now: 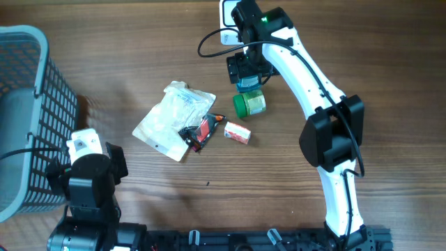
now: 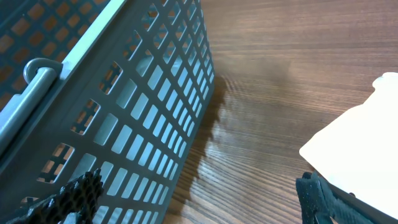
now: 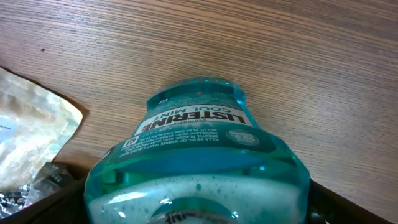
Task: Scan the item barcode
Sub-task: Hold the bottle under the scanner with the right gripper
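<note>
- Overhead: straight down on the whole table (image 1: 390,42).
- Left wrist: close beside the basket (image 2: 124,112).
- Right wrist: very near the bottle (image 3: 199,155); pouch (image 3: 31,124) at left, shared with overhead.

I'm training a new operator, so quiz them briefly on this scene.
1. True or false: the basket is nearer the left gripper than the right gripper.
2. Which brand is printed on the bottle between the right gripper's fingers? A Colgate, B Listerine, C Dettol.
3. Fill in: the left gripper holds ____.
Key: 1 true; 2 B; 3 nothing.
</note>
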You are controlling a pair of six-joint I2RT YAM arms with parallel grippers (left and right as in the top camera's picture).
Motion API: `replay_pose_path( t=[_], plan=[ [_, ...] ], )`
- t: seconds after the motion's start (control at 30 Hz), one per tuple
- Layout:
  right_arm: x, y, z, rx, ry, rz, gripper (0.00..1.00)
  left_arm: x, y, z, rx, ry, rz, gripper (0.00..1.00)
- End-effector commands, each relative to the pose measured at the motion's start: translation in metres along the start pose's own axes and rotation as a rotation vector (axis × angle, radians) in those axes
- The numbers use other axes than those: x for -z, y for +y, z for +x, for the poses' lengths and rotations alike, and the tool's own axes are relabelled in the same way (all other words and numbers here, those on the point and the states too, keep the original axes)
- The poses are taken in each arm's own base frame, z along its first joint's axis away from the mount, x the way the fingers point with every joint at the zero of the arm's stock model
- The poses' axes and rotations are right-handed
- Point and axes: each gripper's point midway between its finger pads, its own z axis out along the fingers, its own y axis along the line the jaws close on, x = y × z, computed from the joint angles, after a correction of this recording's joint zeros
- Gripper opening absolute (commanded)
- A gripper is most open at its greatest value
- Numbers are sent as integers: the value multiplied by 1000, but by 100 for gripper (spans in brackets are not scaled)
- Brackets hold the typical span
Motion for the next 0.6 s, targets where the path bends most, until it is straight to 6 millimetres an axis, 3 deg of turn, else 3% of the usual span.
replay_pose_path(
  t=[0.0, 0.23, 0.37, 0.57],
  plan=[
    [-12, -10, 1, 17, 22, 49, 100, 0, 3, -1, 6, -3, -15, 100],
    [-12, -9, 1, 42, 23, 48, 93, 0, 3, -1, 6, -3, -15, 100],
    [-12, -10, 4, 105, 38, 50, 100, 0, 3, -1, 6, -3, -15, 100],
    [-10, -8, 7, 182, 49, 41, 100, 0, 3, -1, 7, -3, -15, 100]
  ],
)
